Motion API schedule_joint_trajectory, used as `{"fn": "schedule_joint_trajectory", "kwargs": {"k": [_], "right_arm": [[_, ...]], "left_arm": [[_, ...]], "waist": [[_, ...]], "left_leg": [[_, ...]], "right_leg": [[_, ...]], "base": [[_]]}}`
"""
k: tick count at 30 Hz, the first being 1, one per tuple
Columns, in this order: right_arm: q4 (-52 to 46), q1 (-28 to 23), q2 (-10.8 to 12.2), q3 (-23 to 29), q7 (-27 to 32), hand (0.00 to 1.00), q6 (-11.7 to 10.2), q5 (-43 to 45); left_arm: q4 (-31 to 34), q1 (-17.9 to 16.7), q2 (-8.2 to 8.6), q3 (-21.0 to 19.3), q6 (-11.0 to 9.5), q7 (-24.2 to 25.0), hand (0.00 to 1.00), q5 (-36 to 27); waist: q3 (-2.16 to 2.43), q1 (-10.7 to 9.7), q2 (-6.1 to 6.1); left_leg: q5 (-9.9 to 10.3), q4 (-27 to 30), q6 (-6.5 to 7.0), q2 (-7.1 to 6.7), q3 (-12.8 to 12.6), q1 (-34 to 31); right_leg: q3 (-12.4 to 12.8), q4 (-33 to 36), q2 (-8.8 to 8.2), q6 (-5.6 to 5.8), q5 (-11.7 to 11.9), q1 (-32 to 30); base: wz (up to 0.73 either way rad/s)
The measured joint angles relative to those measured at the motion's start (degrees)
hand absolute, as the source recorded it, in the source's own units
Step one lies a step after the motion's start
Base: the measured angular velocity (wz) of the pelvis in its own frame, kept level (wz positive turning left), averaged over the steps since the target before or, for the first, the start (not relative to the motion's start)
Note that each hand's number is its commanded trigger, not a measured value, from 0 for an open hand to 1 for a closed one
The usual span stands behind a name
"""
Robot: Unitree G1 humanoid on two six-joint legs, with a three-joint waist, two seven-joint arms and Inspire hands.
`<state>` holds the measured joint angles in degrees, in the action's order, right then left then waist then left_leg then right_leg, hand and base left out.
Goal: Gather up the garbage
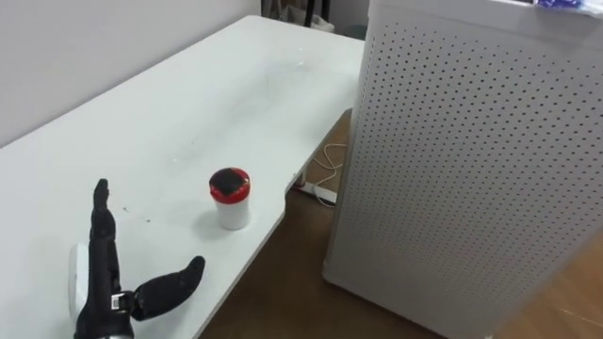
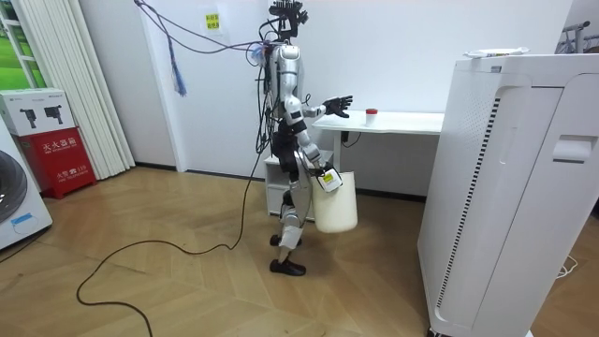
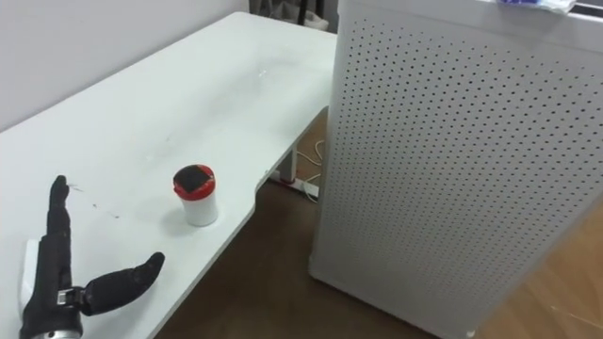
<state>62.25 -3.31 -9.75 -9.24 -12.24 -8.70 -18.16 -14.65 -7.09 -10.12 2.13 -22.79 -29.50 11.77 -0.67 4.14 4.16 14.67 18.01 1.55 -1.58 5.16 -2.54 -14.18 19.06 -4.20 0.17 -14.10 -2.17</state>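
One small white cup with a red lid stands upright on the white table, close to its near edge. Your robot's left hand is over the table, near the cup but not touching it. It is open, with straight fingers and the thumb out toward the cup, and it holds nothing. A big white box full of little holes stands on the floor beside the table. In the room view the robot stands at the table's end. Its right hand hangs low by its leg, at the top of a white bucket. That hand is almost closed.
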Motion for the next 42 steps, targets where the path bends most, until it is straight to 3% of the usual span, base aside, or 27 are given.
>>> {"fn": "schedule_joint_trajectory", "kwargs": {"k": [10,19,28,35,42], "right_arm": [[0.46,0.07,0.50,-0.81,-1.44,1.00,0.00,0.71],[1.57,-0.03,0.56,-1.04,-1.16,1.00,-0.06,0.42],[0.46,-0.55,0.64,-2.75,-0.44,1.00,-0.05,0.56],[-0.07,-0.76,0.63,-2.98,-0.45,1.00,-0.05,0.87],[-0.05,-1.19,0.60,-2.95,-0.43,1.00,-0.04,0.87]], "left_arm": [[-0.57,-0.01,0.03,2.63,0.30,3.58,0.00,-0.34],[-1.56,0.67,0.02,3.83,0.71,4.10,0.00,-1.72],[-4.67,4.38,0.05,5.05,1.85,3.84,0.00,-6.22],[-4.80,4.45,0.05,4.76,2.86,3.91,0.00,-6.65],[-6.91,6.30,0.04,4.24,2.87,4.09,0.00,-6.71]], "waist": [[-0.34,-0.96,0.76],[-0.48,-2.36,0.16],[-0.29,-4.33,-0.16],[0.13,-5.27,-1.08],[-0.04,-5.43,-1.37]], "left_leg": [[-0.34,-1.55,0.10,0.16,-0.21,1.35],[-0.36,-2.74,0.06,0.91,-1.24,2.73],[-0.36,-2.85,0.06,0.89,-1.88,3.21],[-0.36,-3.60,0.06,1.16,-3.14,4.36],[-0.36,-4.08,0.06,1.35,-3.70,5.32]], "right_leg": [[0.01,-2.44,0.25,0.24,0.82,1.68],[1.10,-5.49,1.40,0.14,2.18,3.34],[1.70,-5.54,1.46,0.25,2.26,3.59],[3.04,-5.52,1.73,0.24,2.31,3.85],[3.76,-5.45,1.95,0.17,2.42,4.24]], "base": [[0.00],[-0.06],[-0.03],[-0.09],[-0.06]]}}
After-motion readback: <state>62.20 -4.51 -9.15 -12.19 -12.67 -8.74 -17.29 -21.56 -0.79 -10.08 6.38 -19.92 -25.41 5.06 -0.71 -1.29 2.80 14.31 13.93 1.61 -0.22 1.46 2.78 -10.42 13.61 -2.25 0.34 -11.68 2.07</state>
